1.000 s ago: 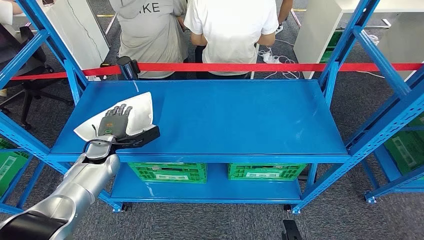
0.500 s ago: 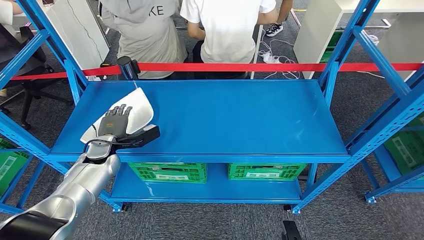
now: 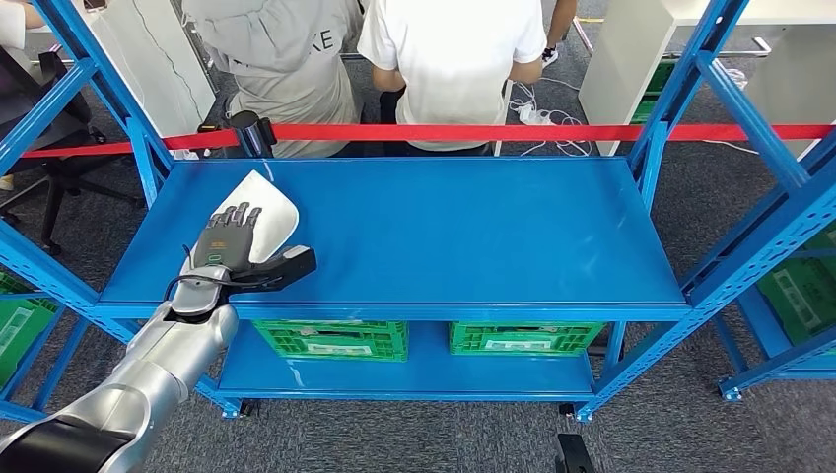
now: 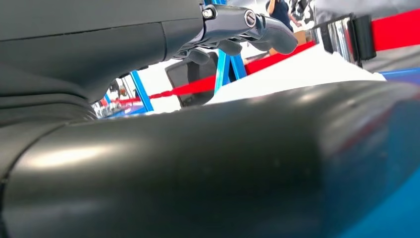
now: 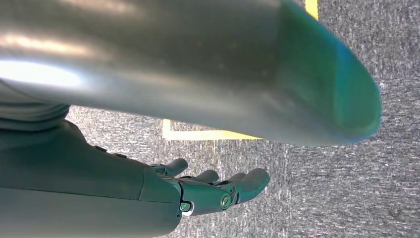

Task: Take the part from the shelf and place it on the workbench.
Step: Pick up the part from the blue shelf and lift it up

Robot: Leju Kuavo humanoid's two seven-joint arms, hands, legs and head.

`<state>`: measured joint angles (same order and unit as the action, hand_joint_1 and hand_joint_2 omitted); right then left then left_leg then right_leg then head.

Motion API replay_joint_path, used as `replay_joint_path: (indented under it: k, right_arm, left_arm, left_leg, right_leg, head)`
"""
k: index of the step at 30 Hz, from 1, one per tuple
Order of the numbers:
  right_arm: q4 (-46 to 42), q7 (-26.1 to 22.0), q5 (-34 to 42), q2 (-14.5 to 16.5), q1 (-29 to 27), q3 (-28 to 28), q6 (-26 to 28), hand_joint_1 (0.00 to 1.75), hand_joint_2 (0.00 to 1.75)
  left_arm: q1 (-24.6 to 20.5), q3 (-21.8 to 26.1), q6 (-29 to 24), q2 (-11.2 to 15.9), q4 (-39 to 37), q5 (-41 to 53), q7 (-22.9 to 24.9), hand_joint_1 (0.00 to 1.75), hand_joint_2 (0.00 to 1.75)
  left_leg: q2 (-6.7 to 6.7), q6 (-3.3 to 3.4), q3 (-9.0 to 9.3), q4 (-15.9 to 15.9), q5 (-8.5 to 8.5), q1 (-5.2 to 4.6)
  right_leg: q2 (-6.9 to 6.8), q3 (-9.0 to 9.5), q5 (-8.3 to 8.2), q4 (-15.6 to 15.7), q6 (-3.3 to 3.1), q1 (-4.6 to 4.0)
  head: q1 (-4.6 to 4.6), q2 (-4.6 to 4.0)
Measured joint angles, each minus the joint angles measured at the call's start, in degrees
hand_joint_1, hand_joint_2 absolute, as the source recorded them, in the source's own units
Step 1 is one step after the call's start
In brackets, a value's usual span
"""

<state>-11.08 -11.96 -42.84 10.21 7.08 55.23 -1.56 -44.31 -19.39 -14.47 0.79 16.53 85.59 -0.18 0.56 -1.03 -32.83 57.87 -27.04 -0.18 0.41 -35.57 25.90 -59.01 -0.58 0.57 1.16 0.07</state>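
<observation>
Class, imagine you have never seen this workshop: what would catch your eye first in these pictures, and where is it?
First, the white part, bright against the blue shelf, near its left end, with the left robot hand laid over it. Next, the red barrier tape stretched across behind the shelf, with two people sitting beyond it. Below, green crates sit on the lower level.

The part [image 3: 268,207] is a white, smooth, curved shell with a pointed far corner, tilted up at the left end of the blue shelf [image 3: 444,232]
</observation>
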Motion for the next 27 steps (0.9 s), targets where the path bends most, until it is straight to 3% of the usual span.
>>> replay_joint_path:
  k: [9,13,27]
  right_arm:
    - [0.0,-0.1,0.0,0.0,0.0,0.1,0.0,0.0,0.0]
    - [0.0,-0.1,-0.1,0.0,0.0,0.5,0.2,0.0,0.0]
    - [0.0,0.4,-1.0,0.1,0.0,0.5,0.3,0.0,0.0]
  left_arm:
    - [0.4,0.0,-1.5,0.0,-0.1,1.7,1.7,0.0,0.0]
    - [1.0,0.0,-0.8,0.0,-0.3,2.8,3.4,0.0,1.75]
    - [1.7,0.0,9.2,0.1,-1.4,1.5,3.5,0.0,1.75]
  left_leg:
    - [0.0,0.03,0.0,0.0,-0.02,0.0]
    - [0.0,0.03,-0.01,0.0,-0.03,0.0]
    - [0.03,0.14,0.36,0.0,-0.27,0.0]
  right_leg:
    - [0.0,0.0,0.0,0.0,0.0,0.0]
    - [0.0,0.0,0.01,0.0,0.0,0.0]
    - [-0.07,0.5,0.23,0.0,0.08,0.02]
  head:
    - [0.0,0.0]
    - [0.0,0.0]
    - [0.01,0.0]
